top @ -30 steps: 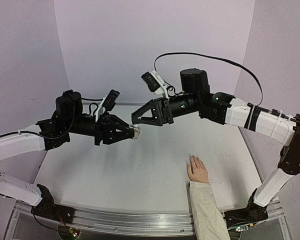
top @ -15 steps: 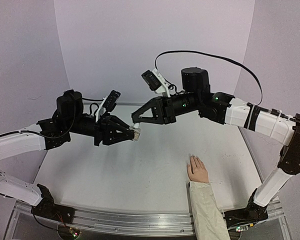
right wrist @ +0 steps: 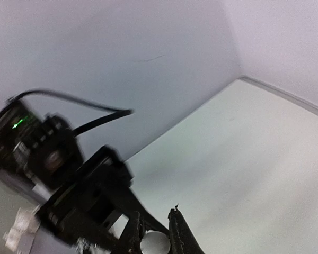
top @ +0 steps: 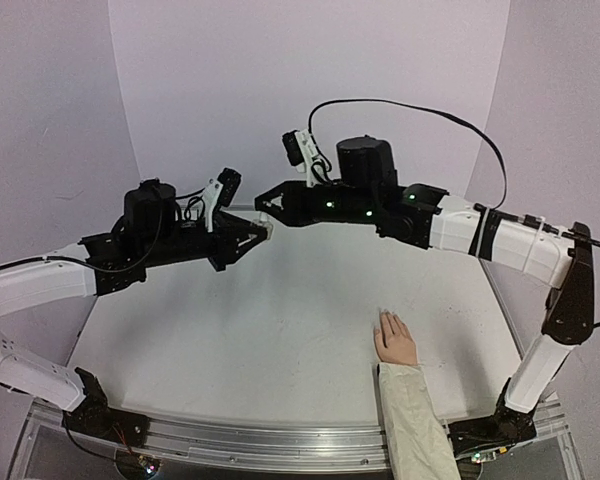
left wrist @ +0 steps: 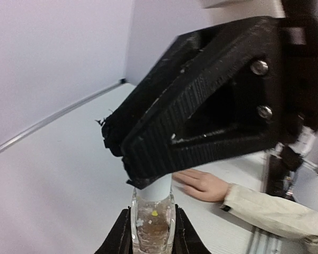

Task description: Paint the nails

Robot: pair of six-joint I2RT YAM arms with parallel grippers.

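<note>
A pale hand [top: 395, 340] with a cream sleeve [top: 416, 420] lies flat at the table's front right. It also shows in the left wrist view [left wrist: 201, 185]; its nails are too small to make out. My left gripper [top: 260, 232] is shut on a small clear bottle [left wrist: 152, 225] and holds it in the air above the back middle of the table. My right gripper [top: 268, 212] meets it there and is shut on the bottle's white cap [right wrist: 155, 244]. The cap also shows in the left wrist view [left wrist: 155, 189], under the right gripper's black fingers [left wrist: 148, 159].
A white table [top: 280, 330] is closed in by lilac walls [top: 310, 90] at the back and sides. A metal rail [top: 260, 440] runs along the near edge. A black cable [top: 410, 105] loops above the right arm.
Both grippers have risen and moved towards the back. My right gripper, already shut on the cap a second ago, still holds it. The hand has not moved.
</note>
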